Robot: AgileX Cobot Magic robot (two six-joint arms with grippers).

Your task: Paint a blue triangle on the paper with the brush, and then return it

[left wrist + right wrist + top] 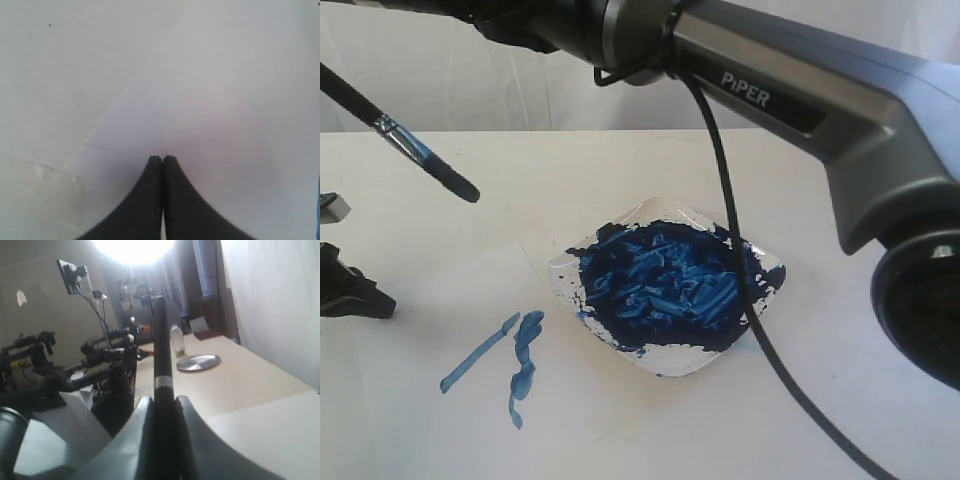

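a glass dish [672, 368] stands on the white counter [880, 180]. it holds thick dark blue paint [660, 280], ridged with lighter blue streaks, which covers nearly the whole bottom. some paint is smeared up to the rim, and bare glass shows only at the edges.

the paper [430, 310] lies flat on the counter just beside the dish, to its left in the exterior view. it is not clear whether the dish overlaps the sheet. of the blue triangle [523, 362] only two strokes are on the paper. one is thin, straight and slanted, the other thicker and wavy. they come near each other at the upper ends and are apart at the lower ends.

the brush [420, 152] is tilted in the upper left of the exterior view, tip downward, well apart from the dish and from the strokes. the right jaws are closed around its black handle, as the right wrist view shows. the right arm [800, 100] reaches across the top, and its black cable [740, 260] hangs in front of the dish.

the left jaws are pressed together with nothing between them, low over the paper. a piece of clear tape [45, 192] lies near the paper edge.
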